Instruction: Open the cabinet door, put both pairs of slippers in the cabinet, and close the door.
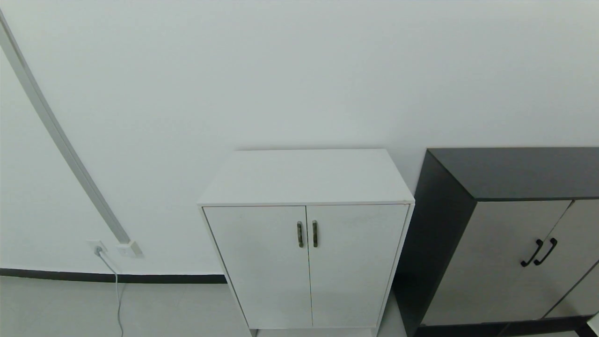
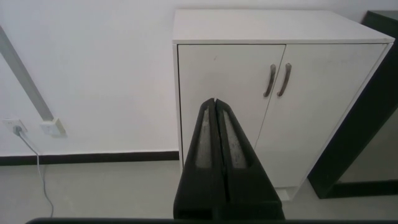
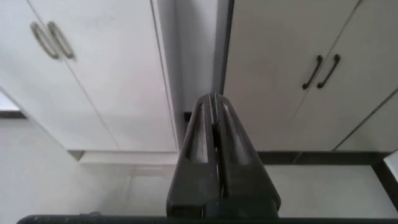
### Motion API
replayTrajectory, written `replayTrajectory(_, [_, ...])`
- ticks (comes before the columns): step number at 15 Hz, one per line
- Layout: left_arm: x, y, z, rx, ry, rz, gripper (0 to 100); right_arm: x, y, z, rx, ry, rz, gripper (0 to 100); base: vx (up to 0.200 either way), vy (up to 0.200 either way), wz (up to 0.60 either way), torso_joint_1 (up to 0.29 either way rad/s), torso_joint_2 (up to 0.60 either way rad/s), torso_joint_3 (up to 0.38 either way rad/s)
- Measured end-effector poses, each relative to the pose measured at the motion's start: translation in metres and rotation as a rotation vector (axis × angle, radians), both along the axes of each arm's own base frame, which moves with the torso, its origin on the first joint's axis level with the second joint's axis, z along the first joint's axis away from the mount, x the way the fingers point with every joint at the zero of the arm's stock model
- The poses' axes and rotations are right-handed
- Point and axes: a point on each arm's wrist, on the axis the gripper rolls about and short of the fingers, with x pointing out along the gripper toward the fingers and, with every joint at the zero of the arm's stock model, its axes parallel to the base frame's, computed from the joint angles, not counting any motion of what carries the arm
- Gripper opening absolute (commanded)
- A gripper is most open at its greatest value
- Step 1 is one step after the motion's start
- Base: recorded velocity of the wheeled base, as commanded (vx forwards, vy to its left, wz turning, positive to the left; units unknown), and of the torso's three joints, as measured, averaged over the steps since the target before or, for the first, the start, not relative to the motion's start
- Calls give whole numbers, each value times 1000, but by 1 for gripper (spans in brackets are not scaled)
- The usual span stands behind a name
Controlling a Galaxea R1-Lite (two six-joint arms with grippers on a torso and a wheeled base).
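A white two-door cabinet (image 1: 306, 224) stands against the wall with both doors closed and two dark handles (image 1: 307, 234) side by side at the centre. In the left wrist view my left gripper (image 2: 214, 102) is shut with nothing in it, some way in front of the white cabinet (image 2: 273, 93) and level with its left door. My right gripper (image 3: 215, 98) is also shut and bare, held before the gap between the white cabinet (image 3: 99, 68) and the dark one.
A black cabinet with grey doors (image 1: 505, 234) stands right of the white one, with black handles (image 1: 540, 252). A wall socket with a plugged cable (image 1: 98, 250) sits low on the left wall. A grey conduit (image 1: 56, 135) runs diagonally up the wall. Pale floor lies below.
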Motion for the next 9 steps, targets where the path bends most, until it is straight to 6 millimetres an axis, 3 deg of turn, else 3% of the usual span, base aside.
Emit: replayTrajectory(9, [0,0,0,5,0,-1,0,-11,0,-2,81,-150,-41,0,0,0,0,0,0,0])
